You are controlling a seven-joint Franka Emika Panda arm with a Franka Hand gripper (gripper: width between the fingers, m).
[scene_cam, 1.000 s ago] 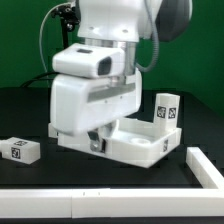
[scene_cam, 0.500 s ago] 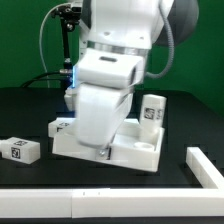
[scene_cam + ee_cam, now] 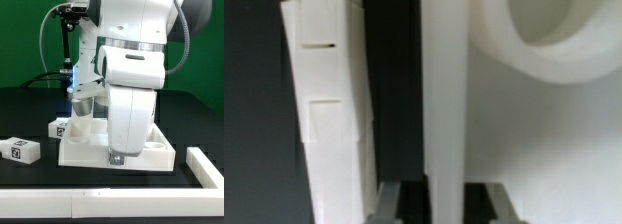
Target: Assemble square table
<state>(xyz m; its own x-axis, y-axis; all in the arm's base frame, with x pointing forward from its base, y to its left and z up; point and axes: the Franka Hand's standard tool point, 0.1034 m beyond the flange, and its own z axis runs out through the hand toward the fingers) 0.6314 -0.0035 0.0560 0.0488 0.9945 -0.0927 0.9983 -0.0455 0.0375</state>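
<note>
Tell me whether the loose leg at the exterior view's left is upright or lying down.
Lying down: the leg rests lengthwise on the dark table, apart from the table top.

End effector (image 3: pixel 441 202) grips rim (image 3: pixel 446 90) — socket (image 3: pixel 566 35) beside.

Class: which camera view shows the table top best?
The exterior view: the top shows its front rim and corners, though the arm hides its middle. The wrist view shows only a close strip of rim and one round socket.
</note>
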